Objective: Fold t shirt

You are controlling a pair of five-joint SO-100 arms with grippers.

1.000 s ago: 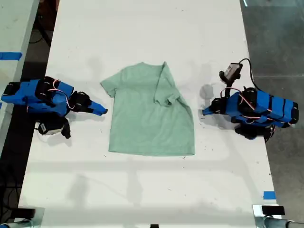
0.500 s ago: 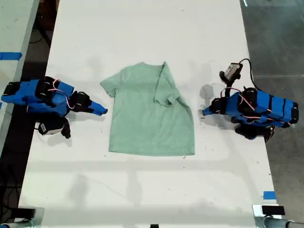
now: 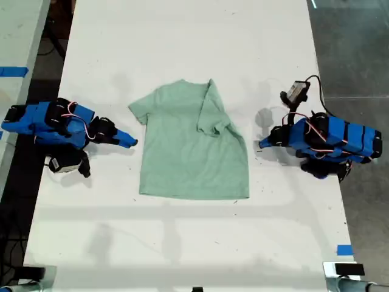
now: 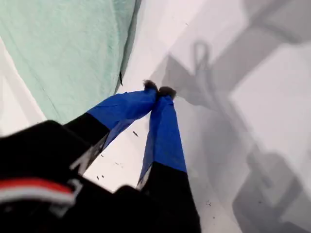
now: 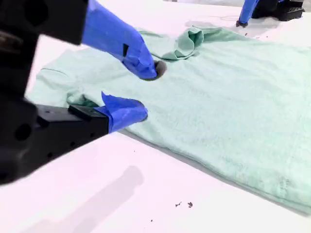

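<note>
The t shirt lies mid-frame in the exterior view. Beside its right edge there, my first gripper is clenched on nothing. By the left edge, my second gripper stands released.

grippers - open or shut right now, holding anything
First gripper: shut, empty, on the table beside the shirt.
Second gripper: open, empty, at the shirt's edge.
</note>
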